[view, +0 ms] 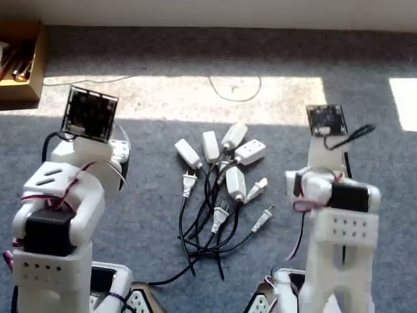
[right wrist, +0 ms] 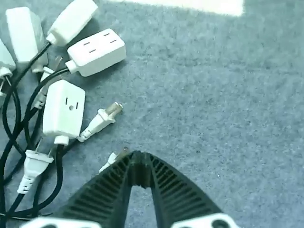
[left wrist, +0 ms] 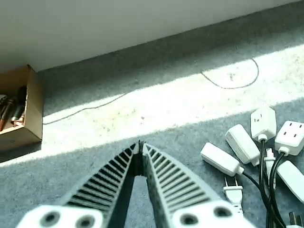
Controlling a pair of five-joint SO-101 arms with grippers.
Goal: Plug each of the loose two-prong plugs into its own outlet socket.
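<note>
Right wrist view: shows right pincer [right wrist: 138,160] closed, empty, loose white plastic two-prong plugs [right wrist: 99,121] and white boxy outlet sockets [right wrist: 64,108] just ahead; left pincer [left wrist: 140,152] closed too; no plug seated yet

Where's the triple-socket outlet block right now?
In the high view the triple-socket outlet block lies on the carpet at the cord pile's upper right, nearest the right arm, just above the single-socket block.

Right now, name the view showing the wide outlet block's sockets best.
Right wrist view: the wide outlet block lies close, socket face toward the camera. The high view shows it farther off, slots faint; the left wrist view catches it at the edge.
</note>
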